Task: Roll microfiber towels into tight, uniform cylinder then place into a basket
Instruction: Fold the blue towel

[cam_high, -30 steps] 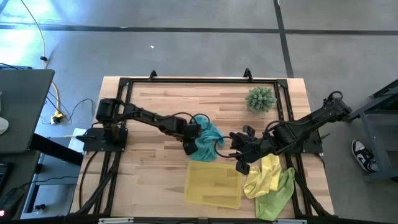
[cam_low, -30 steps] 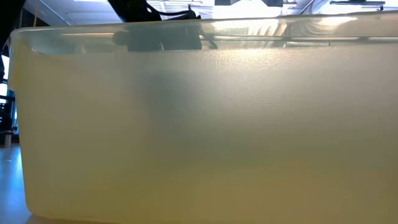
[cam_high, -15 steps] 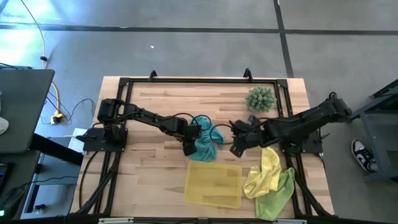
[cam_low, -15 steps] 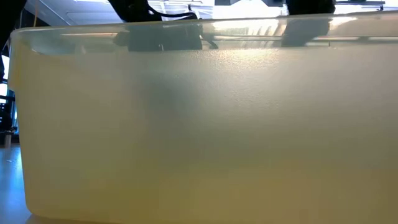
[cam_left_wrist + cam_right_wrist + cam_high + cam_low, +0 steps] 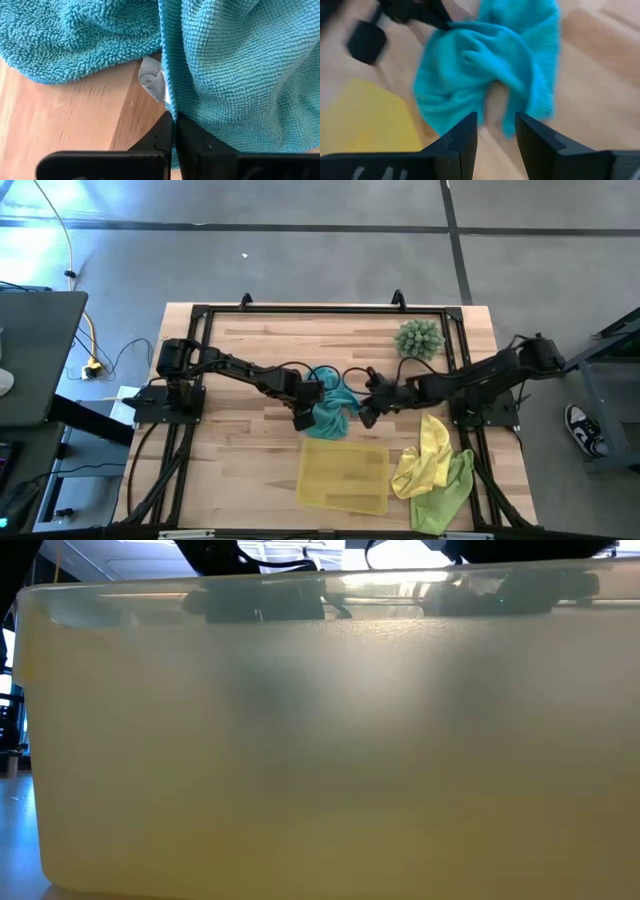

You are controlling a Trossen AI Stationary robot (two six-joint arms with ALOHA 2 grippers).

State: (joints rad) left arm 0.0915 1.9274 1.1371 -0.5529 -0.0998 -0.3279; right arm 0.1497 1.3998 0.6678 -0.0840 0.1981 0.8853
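The teal towel (image 5: 333, 411) lies bunched on the wooden table's middle, just beyond the yellow basket (image 5: 343, 478). My left gripper (image 5: 303, 416) stands over the towel's left side, pointing down and shut on its hem. My right gripper (image 5: 366, 412) is open at the towel's right side; in the right wrist view its fingers (image 5: 465, 136) stand just short of the teal folds (image 5: 480, 70). The yellow towel (image 5: 430, 452) and the lime green towel (image 5: 447, 495) lie crumpled together right of the basket. My left gripper pinches the teal towel's hemmed edge (image 5: 170, 107) between its two shut fingers, beside a small white tag (image 5: 152, 84). The fingers come from above, pointing down. The towel lies slack and bunched on the table; one layer or several, I cannot tell.
A spiky green plant (image 5: 418, 338) stands at the far right. A black frame (image 5: 300, 310) runs round the table's edge. In the low view the basket's see-through wall (image 5: 320, 740) fills the picture, with both arms dark above its rim.
My right gripper has swung from beside the yellow towel toward the table's left and a little toward the far edge, sinking as it went, and now stands at the teal towel's right side. The towels and the basket lie as before.
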